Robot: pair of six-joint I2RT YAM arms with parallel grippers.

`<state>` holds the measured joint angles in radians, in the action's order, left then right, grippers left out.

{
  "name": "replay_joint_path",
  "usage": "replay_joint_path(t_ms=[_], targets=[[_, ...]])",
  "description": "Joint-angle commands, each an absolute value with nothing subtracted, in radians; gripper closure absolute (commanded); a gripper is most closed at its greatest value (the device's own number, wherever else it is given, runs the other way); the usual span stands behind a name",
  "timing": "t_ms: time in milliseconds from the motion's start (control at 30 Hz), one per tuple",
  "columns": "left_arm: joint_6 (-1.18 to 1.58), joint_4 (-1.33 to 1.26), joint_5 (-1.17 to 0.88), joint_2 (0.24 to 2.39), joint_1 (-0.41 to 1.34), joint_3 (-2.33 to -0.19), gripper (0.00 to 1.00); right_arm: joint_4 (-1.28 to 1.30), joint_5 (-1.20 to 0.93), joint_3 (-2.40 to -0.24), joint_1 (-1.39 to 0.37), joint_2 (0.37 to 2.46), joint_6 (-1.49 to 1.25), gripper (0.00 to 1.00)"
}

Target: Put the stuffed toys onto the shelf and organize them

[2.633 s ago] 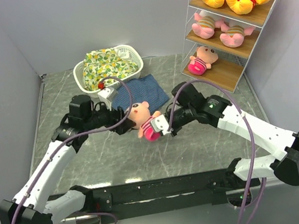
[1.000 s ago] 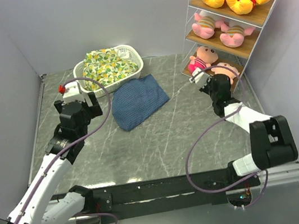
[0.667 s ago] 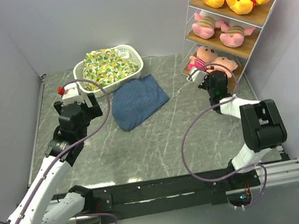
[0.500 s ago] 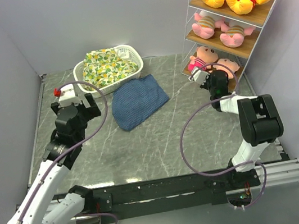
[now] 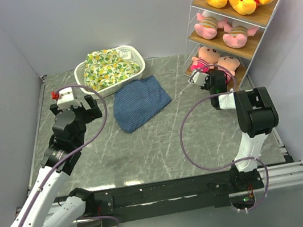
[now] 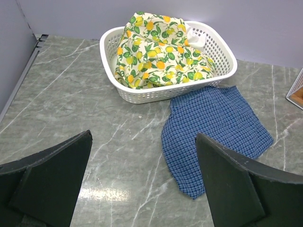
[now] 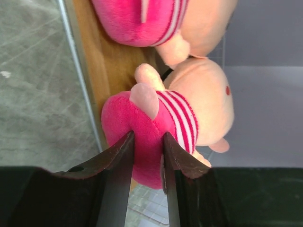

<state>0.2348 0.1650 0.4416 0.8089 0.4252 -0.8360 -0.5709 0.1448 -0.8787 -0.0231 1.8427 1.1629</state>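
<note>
Over a grey marbled table (image 5: 162, 146) walled in lilac, left hand (image 6: 142, 142) gapes; right hand (image 7: 148, 142) releases a doll (image 7: 189, 109) on the shelf (image 7: 102, 61).

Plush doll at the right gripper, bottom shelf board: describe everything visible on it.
Small plush doll: peach head with a red dot, pink-and-white striped top, stubby peach arms, hot-pink lower body, soft fleece by the look. It lies on its side at the edge of the brown wooden bottom board of the white wire shelf, apparently touching a matching second doll. The right gripper has black fingers either side of its pink lower body; gripping or only flanking, unclear.
</note>
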Motion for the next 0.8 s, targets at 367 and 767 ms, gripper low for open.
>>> replay_joint_path(t_ms=[367, 767], targets=[[0.253, 0.123, 0.413, 0.801, 0.431, -0.828, 0.03, -0.753, 0.222, -0.965, -0.011, 1.902, 1.256, 0.58], [0.244, 0.118, 0.42, 0.79, 0.431, -0.825, 0.04, -0.678, 0.186, -0.927, -0.037, 1.793, 1.186, 0.4]])
